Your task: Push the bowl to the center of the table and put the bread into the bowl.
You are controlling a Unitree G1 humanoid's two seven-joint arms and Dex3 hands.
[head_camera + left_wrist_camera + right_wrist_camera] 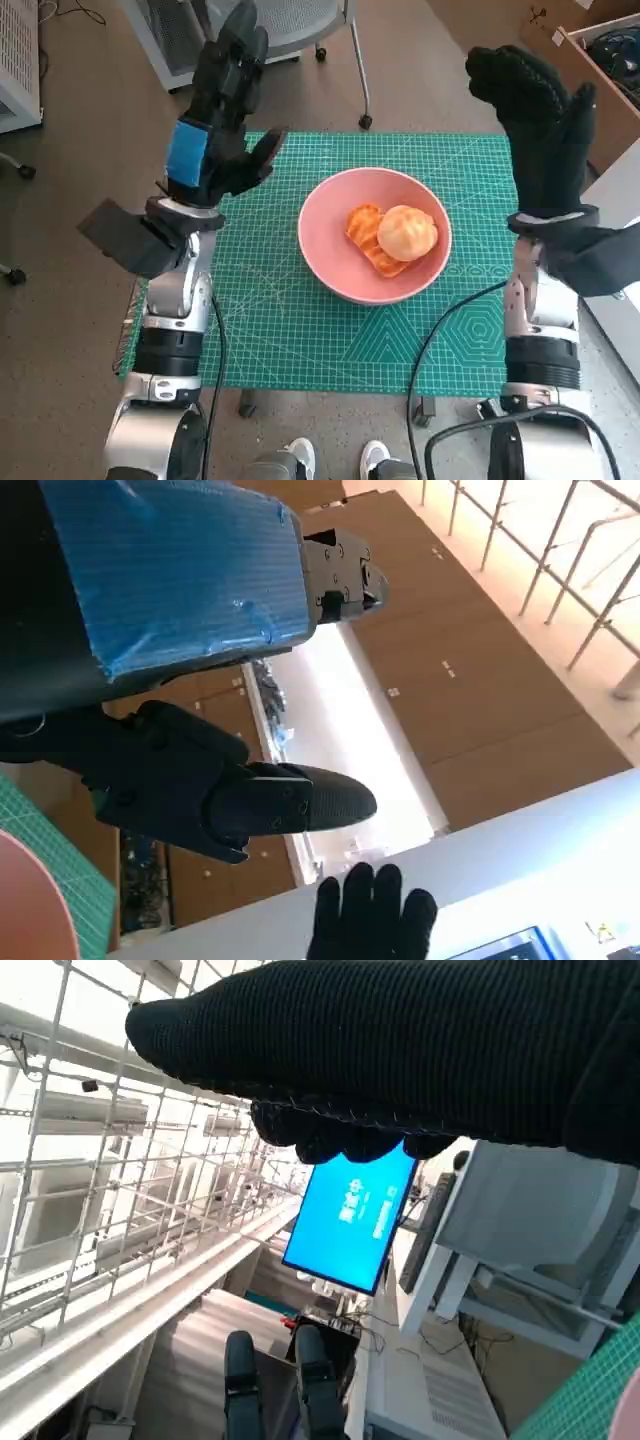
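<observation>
bread: sits in the pink bowl (375,235) mid-frame, the round bun (406,232) against a ridged orange piece (365,238)
left hand (220,115): raised at upper left, well off the bowl, fingers spread, empty
right hand (535,120): raised at upper right, released too
wrist views: mostly ceiling, railings, a blue screen (352,1217)
surface: green cutting mat (290,330), brown floor, office chair (285,25) behind

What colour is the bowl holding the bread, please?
The bowl is pink, clearest in the head view.
</observation>
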